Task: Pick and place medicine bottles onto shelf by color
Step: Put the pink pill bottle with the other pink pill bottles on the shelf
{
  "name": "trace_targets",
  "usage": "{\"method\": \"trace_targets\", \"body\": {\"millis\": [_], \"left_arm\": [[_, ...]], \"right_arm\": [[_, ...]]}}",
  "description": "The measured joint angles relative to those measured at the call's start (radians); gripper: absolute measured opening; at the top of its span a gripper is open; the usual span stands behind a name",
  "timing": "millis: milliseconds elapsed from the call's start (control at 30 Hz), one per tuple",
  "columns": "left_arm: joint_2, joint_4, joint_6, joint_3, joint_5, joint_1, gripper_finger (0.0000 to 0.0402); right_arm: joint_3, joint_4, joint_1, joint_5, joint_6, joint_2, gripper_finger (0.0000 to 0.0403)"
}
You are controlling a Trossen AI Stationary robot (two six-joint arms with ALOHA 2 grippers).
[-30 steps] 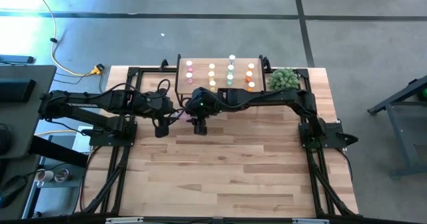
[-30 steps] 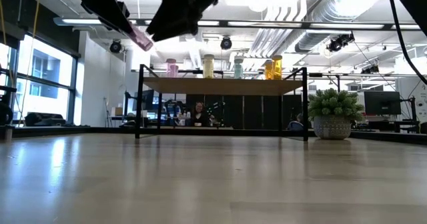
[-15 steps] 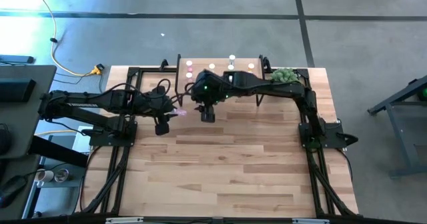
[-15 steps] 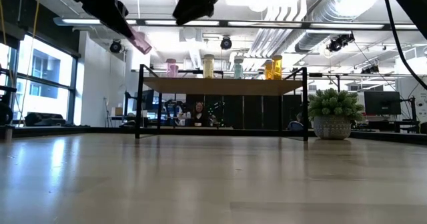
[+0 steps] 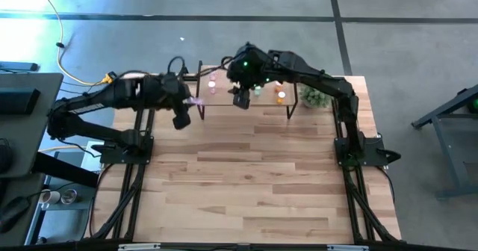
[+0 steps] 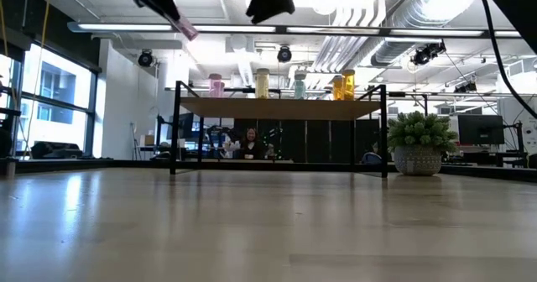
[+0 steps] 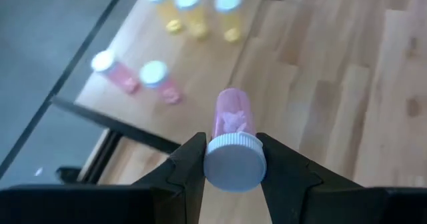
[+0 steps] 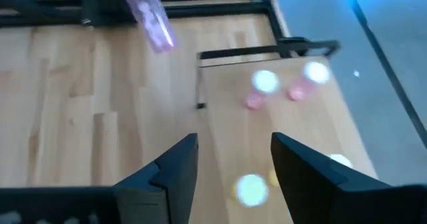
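High view shows the big wooden table (image 5: 254,176) with the two dark arms reaching toward its far edge, where the shelf (image 5: 278,109) stands; in the low view this shelf (image 6: 281,108) is a light board on black legs, and a potted plant (image 6: 422,144) stands on the table just beside its right end. Both grippers are raised above the table. The right gripper (image 5: 240,98) hangs over the shelf, and in the right wrist view its fingers (image 8: 175,163) stand apart with nothing between them, only the blurred bottles on the board below. The left gripper (image 5: 193,101) is near the left end of the shelf, not over it as far as I can judge from above, and it is closed on a pink bottle (image 7: 233,119), gripping it at the white cap with the pink body pointing forward. The same pink bottle (image 6: 185,28) appears tilted in the low view, higher than the shelf. On the shelf stand the other medicine bottles (image 6: 282,84): pink, yellow, green and orange, upright, in a row by colour.
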Motion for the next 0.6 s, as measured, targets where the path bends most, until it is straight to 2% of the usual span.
{"method": "trace_targets", "body": {"millis": [300, 467, 600], "left_arm": [[0.183, -0.193, 0.011, 0.24, 0.03, 0.161, 0.0113], [0.308, -0.29, -0.02, 0.36, 0.102, 0.199, 0.0113], [0.401, -0.382, -0.019, 0.464, 0.117, 0.2, 0.0113]], "right_arm": [[-0.001, -0.04, -0.059, 0.005, 0.047, 0.002, 0.0181], [-0.001, -0.057, -0.063, 0.004, 0.068, 0.003, 0.0181], [-0.002, -0.075, -0.061, 0.004, 0.067, 0.003, 0.0181]]}}
